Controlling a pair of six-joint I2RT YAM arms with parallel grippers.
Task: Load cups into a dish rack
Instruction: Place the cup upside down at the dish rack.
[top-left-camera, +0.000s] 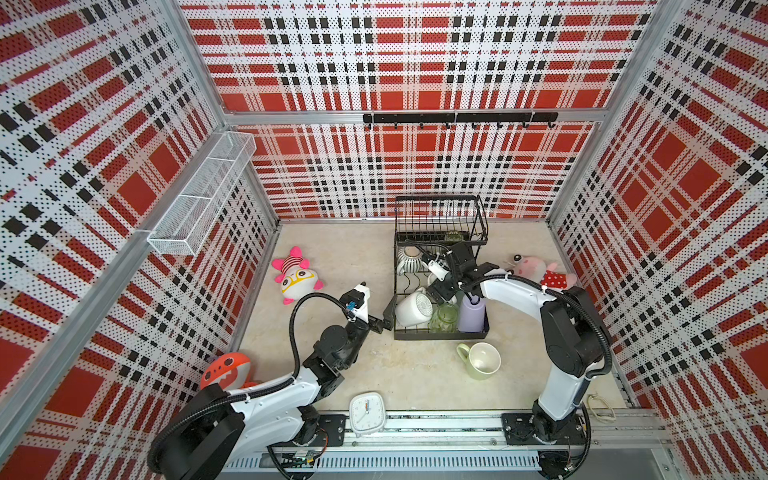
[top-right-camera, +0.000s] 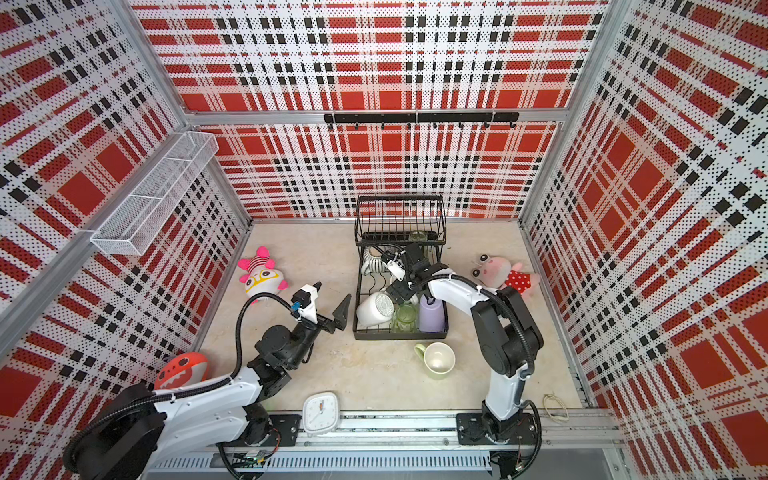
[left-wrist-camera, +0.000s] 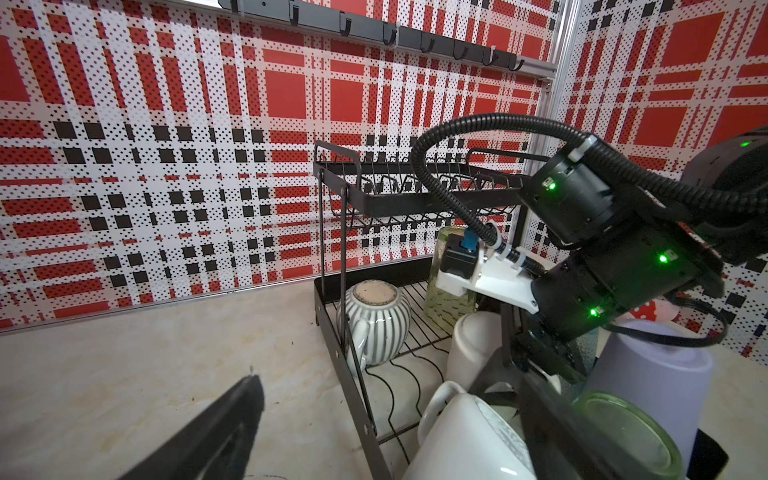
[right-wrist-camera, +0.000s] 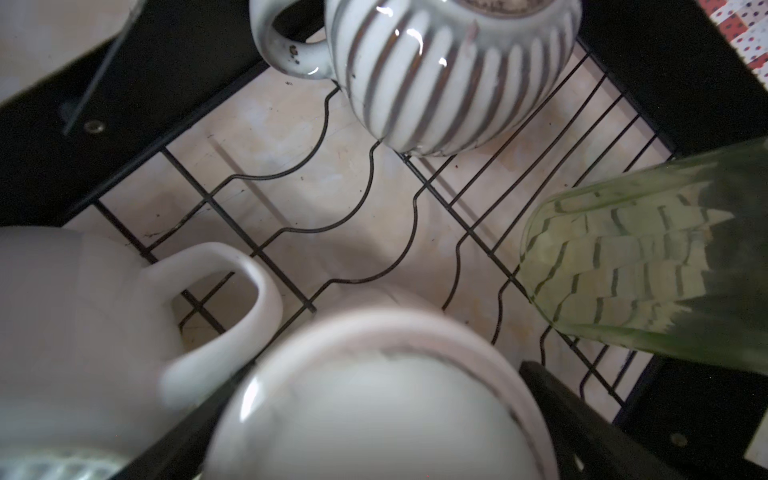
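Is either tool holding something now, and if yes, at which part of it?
The left tool is open and empty. An upturned white cup stands between the jaws of the right tool; whether they grip it cannot be told.

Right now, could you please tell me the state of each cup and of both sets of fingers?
pale-green mug: upright, outside the dish rack.
ribbed mug: upside down, lower tier.
lavender tumbler: upside down, lower tier.
handled white mug: on its side, lower tier.
second white mug: upside down between the right fingers.
front green glass: standing, lower tier.
back green glass: standing, lower tier.
left fingers: open, empty.
right fingers: spread wide; grip unclear.
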